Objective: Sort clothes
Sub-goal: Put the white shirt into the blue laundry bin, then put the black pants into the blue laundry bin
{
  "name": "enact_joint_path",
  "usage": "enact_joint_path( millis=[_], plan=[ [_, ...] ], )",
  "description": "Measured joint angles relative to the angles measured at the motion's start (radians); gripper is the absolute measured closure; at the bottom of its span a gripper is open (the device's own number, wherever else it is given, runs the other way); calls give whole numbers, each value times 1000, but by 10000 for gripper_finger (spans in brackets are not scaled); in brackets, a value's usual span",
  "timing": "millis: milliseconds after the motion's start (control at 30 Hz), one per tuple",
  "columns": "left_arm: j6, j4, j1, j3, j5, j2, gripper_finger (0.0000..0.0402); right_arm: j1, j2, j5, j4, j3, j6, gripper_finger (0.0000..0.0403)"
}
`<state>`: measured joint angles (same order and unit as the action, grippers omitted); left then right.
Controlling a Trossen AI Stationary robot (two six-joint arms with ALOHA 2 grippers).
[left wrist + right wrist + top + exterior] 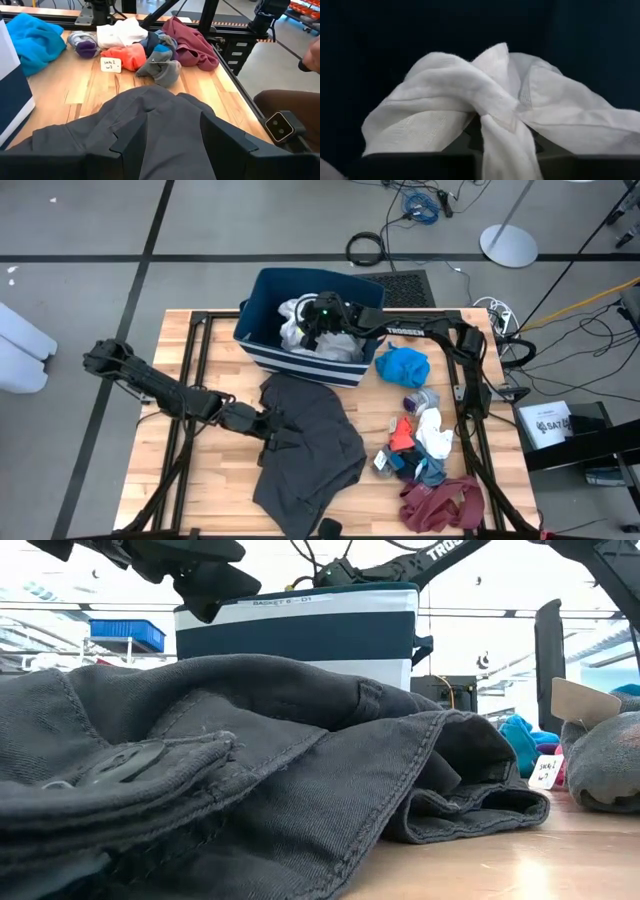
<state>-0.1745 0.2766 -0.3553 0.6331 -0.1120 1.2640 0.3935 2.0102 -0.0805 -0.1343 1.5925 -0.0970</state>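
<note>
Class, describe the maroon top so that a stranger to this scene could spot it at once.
Start at the blue bin at the table's far edge, then follow the row of small clothes down the right side. The maroon top lies crumpled at its near end: the only dark red piece, and bigger than the socks beside it.

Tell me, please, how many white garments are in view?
2: one white garment in the bin, pinched by the right gripper; another in the pile right of the grey garment. More may be hidden.

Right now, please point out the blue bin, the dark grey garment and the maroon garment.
blue bin (262, 292): high view, its left inner wall.
dark grey garment (315, 445): high view, its middle.
maroon garment (192, 42): left wrist view, its middle fold.
</note>
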Motion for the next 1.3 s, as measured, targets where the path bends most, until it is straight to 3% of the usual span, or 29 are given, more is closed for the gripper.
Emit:
enact_joint_path(
  millis=[267, 467, 600, 967, 1133, 1300],
  plan=[
    [0, 6, 8, 0, 8, 0, 210, -9, -7, -1, -31, 14, -57, 261],
    [1, 6, 8, 0, 8, 0, 210, -22, -8, -2, -260, 169, -54, 169],
    [6, 6, 12, 0, 7, 0, 210, -38, -9, -2, -415, 324, -79, 129],
    [-1, 6, 18, 0, 3, 0, 210, -81, -9, -1, -712, 755, -38, 114],
    [-27, -3, 18, 0, 0, 0, 210, -111, -105, 6, -773, 725, 15, 116],
    [-30, -21, 16, 0, 0, 0, 210, -157, -191, 7, -972, 726, 76, 116]
  ],
)
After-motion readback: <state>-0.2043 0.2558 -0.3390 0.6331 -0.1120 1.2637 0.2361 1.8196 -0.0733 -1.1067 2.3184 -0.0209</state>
